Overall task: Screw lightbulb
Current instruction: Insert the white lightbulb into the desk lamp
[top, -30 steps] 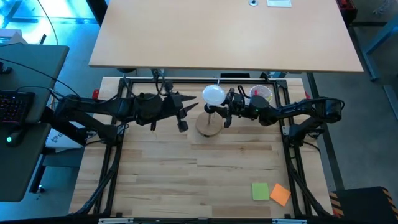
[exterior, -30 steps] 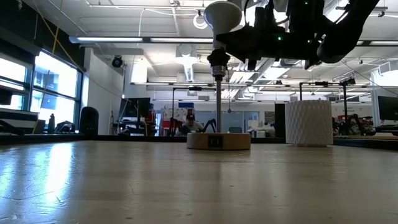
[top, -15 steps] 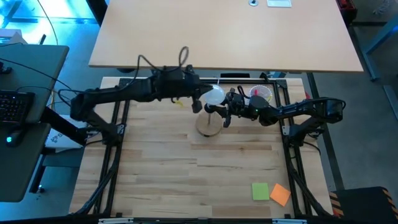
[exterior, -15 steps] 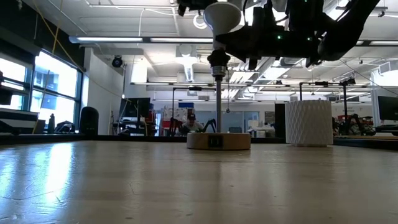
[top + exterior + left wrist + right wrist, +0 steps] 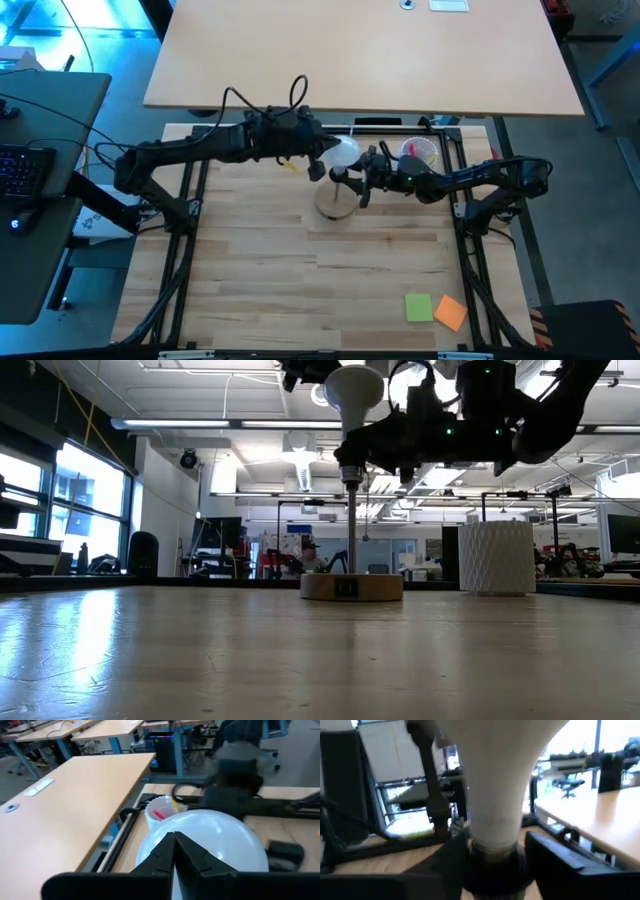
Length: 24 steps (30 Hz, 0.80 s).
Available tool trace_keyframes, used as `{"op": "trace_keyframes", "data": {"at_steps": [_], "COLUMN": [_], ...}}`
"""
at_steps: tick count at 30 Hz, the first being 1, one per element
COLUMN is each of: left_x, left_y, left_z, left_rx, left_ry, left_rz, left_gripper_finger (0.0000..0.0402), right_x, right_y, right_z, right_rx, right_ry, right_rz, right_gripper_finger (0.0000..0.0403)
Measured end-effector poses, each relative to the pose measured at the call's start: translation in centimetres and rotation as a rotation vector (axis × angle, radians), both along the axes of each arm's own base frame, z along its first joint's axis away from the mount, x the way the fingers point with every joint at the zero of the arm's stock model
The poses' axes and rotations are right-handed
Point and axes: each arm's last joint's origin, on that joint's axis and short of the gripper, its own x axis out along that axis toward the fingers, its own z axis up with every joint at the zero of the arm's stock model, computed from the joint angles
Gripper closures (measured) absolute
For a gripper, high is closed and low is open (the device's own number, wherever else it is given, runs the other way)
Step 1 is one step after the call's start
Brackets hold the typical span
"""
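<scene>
The white lightbulb stands upright with its narrow base in the black socket. The socket tops a thin rod on the round wooden stand at the table's far middle. My left gripper is shut, and its tips are at the left side of the globe. My right gripper comes level from the right. It is open, with one finger on each side of the socket and the bulb's neck. My left gripper's shut fingertips stand against the globe's left side, coming slanting down from the table's left. I cannot tell whether they touch it. My right gripper's finger stands clear of the socket. The other finger merges with the dark socket, so its contact cannot be told.
A white ribbed cup with pink items stands just right of the stand, behind my right arm. A green note and an orange note lie at the near right. The rest of the near half of the wooden table is bare.
My left gripper has swung from the table's left toward the far side, up to the bulb's globe. Its fingers have shut on the way. My right gripper has stayed at the socket, and its fingers have spread a little. The bulb and the stand have kept still.
</scene>
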Motion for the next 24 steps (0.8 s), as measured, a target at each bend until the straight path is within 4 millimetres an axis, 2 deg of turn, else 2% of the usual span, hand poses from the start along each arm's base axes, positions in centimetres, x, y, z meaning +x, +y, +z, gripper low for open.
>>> {"op": "trace_keyframes", "data": {"at_steps": [3, 6, 14, 24], "left_x": [0.0, 0.0, -0.1, -0.8], "left_y": [0.0, -0.2, -1.6, -2.9], "left_z": [-0.2, -0.3, 0.4, 1.3], "left_rx": [-0.002, -0.002, 0.005, 0.037], "left_ry": [0.018, 0.023, -0.01, -0.026], "left_rz": [0.005, 0.001, -0.036, -0.049], "left_gripper_finger": [0.0399, 0.0399, 0.0399, 0.0399], "right_x": [-0.4, -1.0, -2.7, -4.7], "right_y": [0.1, 0.2, 0.7, 1.1], "right_z": [0.7, 1.6, 4.2, 5.5], "right_rx": [-0.006, -0.022, -0.061, -0.056], "right_ry": [-0.001, -0.003, -0.015, 0.04], "right_rz": [-0.001, -0.001, -0.002, -0.029], "right_gripper_finger": [0.0153, 0.0139, 0.0134, 0.0133]}}
